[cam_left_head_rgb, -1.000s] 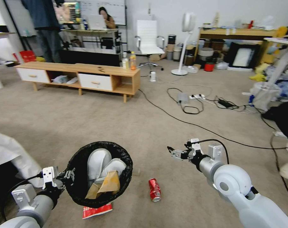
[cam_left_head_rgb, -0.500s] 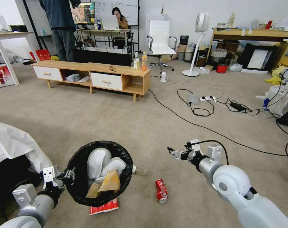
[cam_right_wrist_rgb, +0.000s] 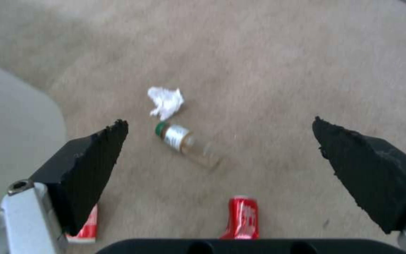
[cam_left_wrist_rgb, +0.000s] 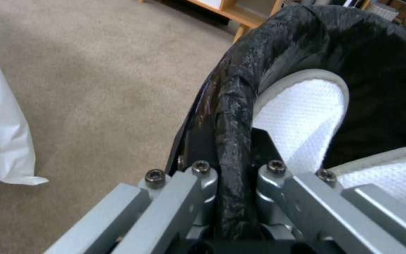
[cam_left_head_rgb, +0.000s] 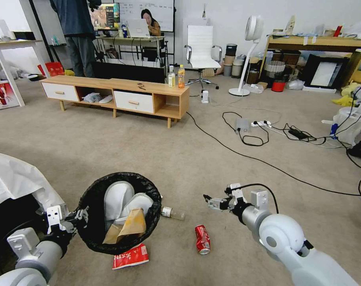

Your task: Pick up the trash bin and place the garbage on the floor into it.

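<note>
Your left gripper (cam_left_wrist_rgb: 233,176) clamps the round black-lined trash bin (cam_left_head_rgb: 118,212), partly filled; your open right gripper (cam_right_wrist_rgb: 219,169) hovers above 4 leftovers: red crushed can (cam_left_head_rgb: 202,238), clear green-capped bottle (cam_right_wrist_rgb: 186,144), white crumpled tissue (cam_right_wrist_rgb: 166,101), red-white wrapper (cam_left_head_rgb: 130,256).

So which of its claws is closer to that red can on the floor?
The right. The right claw hangs open above the carpet just beyond the can. The left claw is farther off, on the other side of the bin, clamped on its rim.

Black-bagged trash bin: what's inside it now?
Inside the round black-bagged trash bin, clamped at its rim by the left gripper: two white padded slipper-like pieces and a brown paper bag. Anything beneath them is covered.
</note>
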